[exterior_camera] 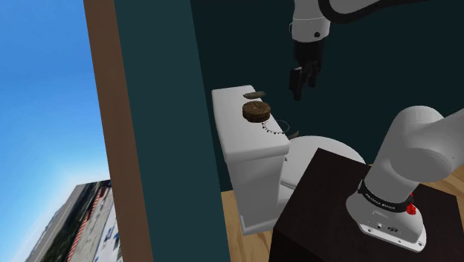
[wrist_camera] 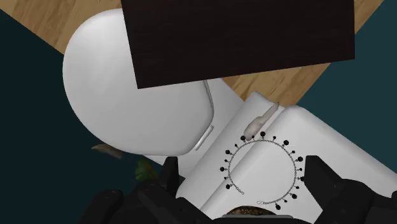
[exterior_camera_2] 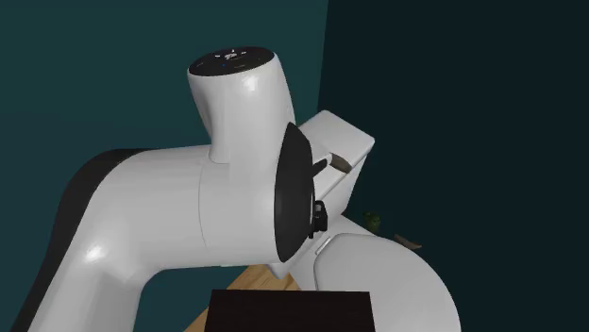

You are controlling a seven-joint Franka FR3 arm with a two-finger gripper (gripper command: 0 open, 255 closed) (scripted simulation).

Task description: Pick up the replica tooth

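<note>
Now, the one white toilet (exterior_camera: 256,186) has a tank lid (wrist_camera: 331,153) that carries three small things in the wrist view. These are one replica tooth (wrist_camera: 259,122), one ring of black beads (wrist_camera: 262,140) and one brown round thing (wrist_camera: 245,210). The tooth is off-white and pointed. It lies at the lid's edge on the side toward the bowl's closed cover (wrist_camera: 127,89), just beside the ring. The gripper (wrist_camera: 245,168) hangs over the ring with its two fingers (wrist_camera: 321,181) spread apart and clasping nothing; the tooth sits beyond their tips, not between them. In the shoulder view the gripper (exterior_camera: 301,88) hovers above the lid, well clear of it. That view also shows one more slim dark sliver (exterior_camera: 253,94) at the lid's far end, past the brown round thing (exterior_camera: 256,111). Two scraps, one tan (wrist_camera: 105,149) and one green (wrist_camera: 143,168), lie beside the bowl. The single dark stand (wrist_camera: 242,38) is near the bowl.
</note>
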